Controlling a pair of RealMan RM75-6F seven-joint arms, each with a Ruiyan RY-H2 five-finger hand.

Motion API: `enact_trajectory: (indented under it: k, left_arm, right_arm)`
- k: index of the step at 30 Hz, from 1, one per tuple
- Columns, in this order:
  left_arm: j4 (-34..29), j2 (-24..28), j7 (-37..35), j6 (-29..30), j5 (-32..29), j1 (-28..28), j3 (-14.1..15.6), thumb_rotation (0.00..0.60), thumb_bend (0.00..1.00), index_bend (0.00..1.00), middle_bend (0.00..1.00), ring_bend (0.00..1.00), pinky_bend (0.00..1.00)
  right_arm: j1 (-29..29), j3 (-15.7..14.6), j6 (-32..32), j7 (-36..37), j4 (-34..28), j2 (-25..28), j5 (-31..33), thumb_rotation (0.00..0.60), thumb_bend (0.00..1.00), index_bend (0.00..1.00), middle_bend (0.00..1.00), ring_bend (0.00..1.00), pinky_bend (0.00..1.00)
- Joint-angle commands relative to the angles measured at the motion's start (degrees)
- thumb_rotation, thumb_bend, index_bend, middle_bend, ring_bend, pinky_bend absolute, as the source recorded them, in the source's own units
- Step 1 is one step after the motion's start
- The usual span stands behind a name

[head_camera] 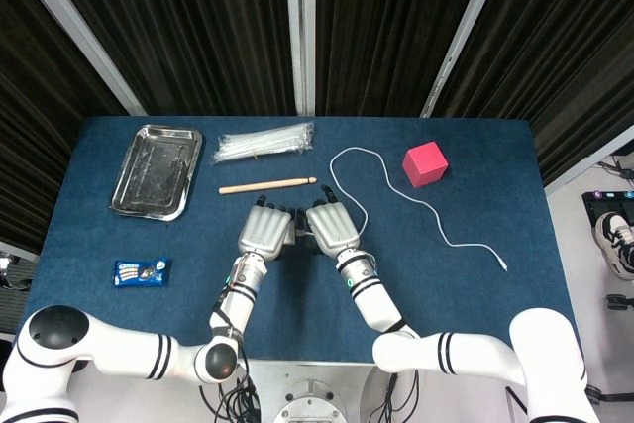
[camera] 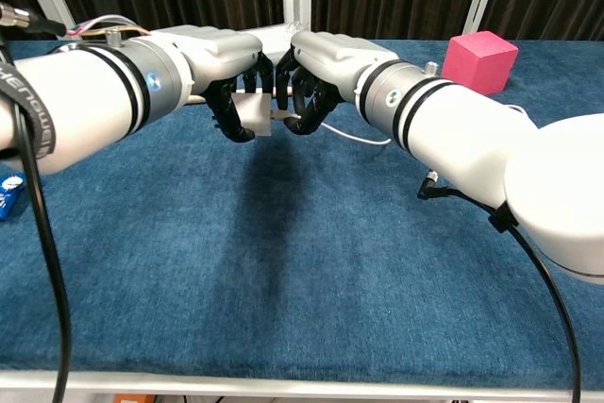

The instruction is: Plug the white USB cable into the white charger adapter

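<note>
The white charger adapter (camera: 253, 112) is hanging above the middle of the table (camera: 283, 261), the left hand (camera: 222, 68) gripping it — the right hand (camera: 316, 68) is pinching the white USB cable (head_camera: 416, 203) plug against it, the cable trailing toward the table's right edge.

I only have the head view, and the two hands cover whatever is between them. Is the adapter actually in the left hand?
Observer: Yes. In the chest view the left hand holds the white charger adapter under its curled fingers.
Operator: And the plug?
Observer: The right hand pinches the plug end of the white USB cable, right at the adapter's face.
Operator: Are they resting on the table?
Observer: No, both hands are above the cloth, with a shadow beneath them.
</note>
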Motion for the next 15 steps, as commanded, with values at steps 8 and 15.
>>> enact_trajectory:
  k: [8, 15]
  left_arm:
    - [0.06, -0.23, -0.24, -0.35, -0.06, -0.27, 0.05, 0.600, 0.30, 0.43, 0.47, 0.33, 0.15]
    - [0.12, -0.29, -0.62, -0.44, -0.01, -0.29, 0.08, 0.600, 0.30, 0.43, 0.47, 0.33, 0.16]
  right_arm:
    - [-0.03, 0.10, -1.16, 1.95, -0.52, 0.35, 0.44, 0.600, 0.37, 0.65, 0.51, 0.30, 0.01]
    - [-0.12, -0.19, -1.71, 3.30, -0.58, 0.61, 0.19, 0.600, 0.33, 0.58, 0.50, 0.29, 0.00]
